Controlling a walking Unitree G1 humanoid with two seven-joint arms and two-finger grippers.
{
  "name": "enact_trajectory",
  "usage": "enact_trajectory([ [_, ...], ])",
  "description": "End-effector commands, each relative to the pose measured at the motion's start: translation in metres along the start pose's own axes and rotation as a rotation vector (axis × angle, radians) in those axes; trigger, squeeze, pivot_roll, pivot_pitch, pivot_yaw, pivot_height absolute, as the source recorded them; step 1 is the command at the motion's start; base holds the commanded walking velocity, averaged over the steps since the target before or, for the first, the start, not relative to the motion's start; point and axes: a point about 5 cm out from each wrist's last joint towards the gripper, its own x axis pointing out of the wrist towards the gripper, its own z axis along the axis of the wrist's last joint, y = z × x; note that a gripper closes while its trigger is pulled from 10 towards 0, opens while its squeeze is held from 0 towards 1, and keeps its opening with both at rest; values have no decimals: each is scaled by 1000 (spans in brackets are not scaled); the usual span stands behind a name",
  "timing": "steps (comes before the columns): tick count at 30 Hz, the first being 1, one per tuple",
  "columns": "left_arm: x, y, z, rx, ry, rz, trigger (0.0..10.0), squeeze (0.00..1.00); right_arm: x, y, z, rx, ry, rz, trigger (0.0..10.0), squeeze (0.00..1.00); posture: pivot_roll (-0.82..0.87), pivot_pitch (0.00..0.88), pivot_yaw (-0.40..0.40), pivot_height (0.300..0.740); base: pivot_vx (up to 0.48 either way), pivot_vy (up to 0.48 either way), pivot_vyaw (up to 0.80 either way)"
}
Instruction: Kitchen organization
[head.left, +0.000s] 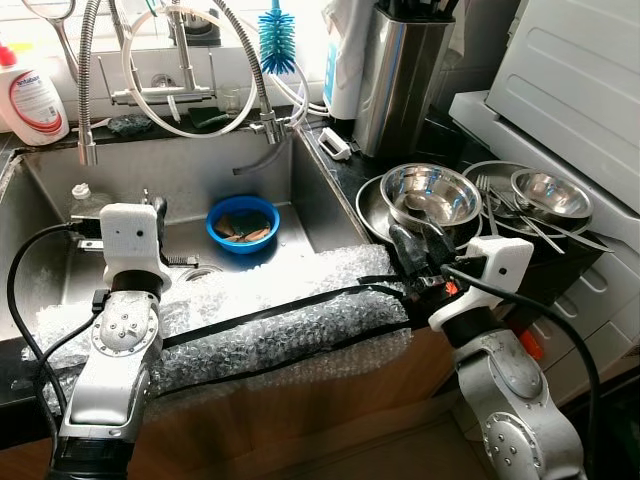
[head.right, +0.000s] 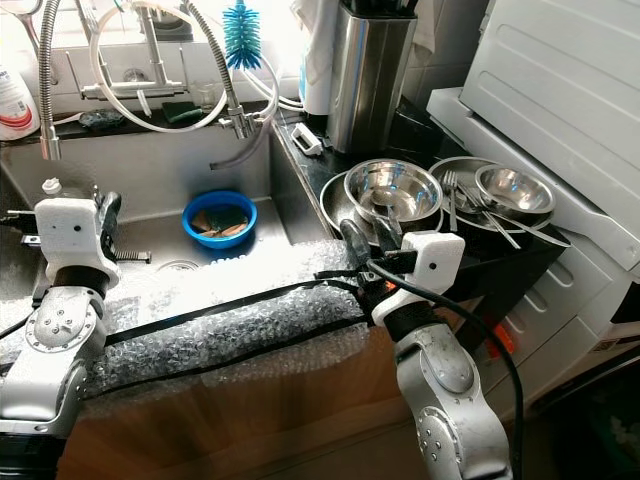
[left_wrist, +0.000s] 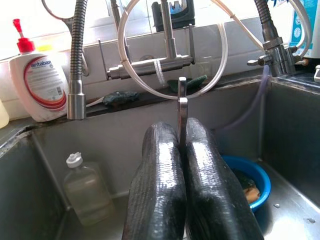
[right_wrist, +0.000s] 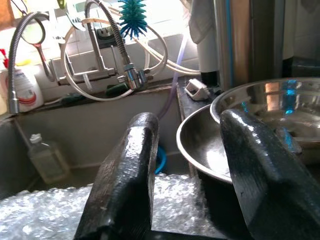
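Observation:
My left gripper (left_wrist: 181, 132) is over the sink (head.left: 180, 170), shut on a thin metal utensil (left_wrist: 182, 102) that sticks up between its fingers; which kind of utensil I cannot tell. A blue bowl (head.left: 243, 222) with food scraps sits on the sink floor to its right. My right gripper (right_wrist: 192, 122) is open with nothing between its fingers. It hovers at the sink's right front corner, just in front of the stacked steel bowls (head.left: 430, 193) on the counter. A smaller steel bowl (head.left: 550, 192) and several forks (head.left: 500, 200) lie further right.
Bubble wrap (head.left: 270, 310) covers the sink's front edge. A clear bottle (left_wrist: 85, 187) stands in the sink's left corner. Behind are a spring faucet (head.left: 88, 80), a soap bottle (head.left: 32, 95), a blue brush (head.left: 277, 35) and a steel knife holder (head.left: 400, 75). A white appliance (head.left: 570, 80) is at right.

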Motion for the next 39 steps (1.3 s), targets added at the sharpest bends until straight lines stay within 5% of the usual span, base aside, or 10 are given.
enact_trajectory([
  [1, 0, -1, -4, 18, 18, -9, 10000, 0, 2, 0, -1, -25, -2, -7, 10000, 0, -95, 0, -52, 740, 0, 0, 0],
  [18, 0, -9, -11, -10, 51, -34, 10000, 78, 6, 1, -6, -49, -2, -22, 10000, 0, -89, 0, -58, 740, 0, 0, 0],
  [19, 0, -9, -10, -12, 52, -34, 10000, 337, 6, 1, -6, -49, -2, -22, 10000, 0, -89, 0, -58, 740, 0, 0, 0],
  [20, 0, -9, -10, -14, 52, -35, 10000, 404, 6, 1, -6, -49, -1, -21, 10000, 0, -88, 0, -58, 740, 0, 0, 0],
  [39, 1, -11, -8, -22, 49, -41, 10000, 392, 8, 1, -8, -43, -1, -23, 10000, 0, -84, 0, -59, 740, 0, 0, 0],
])
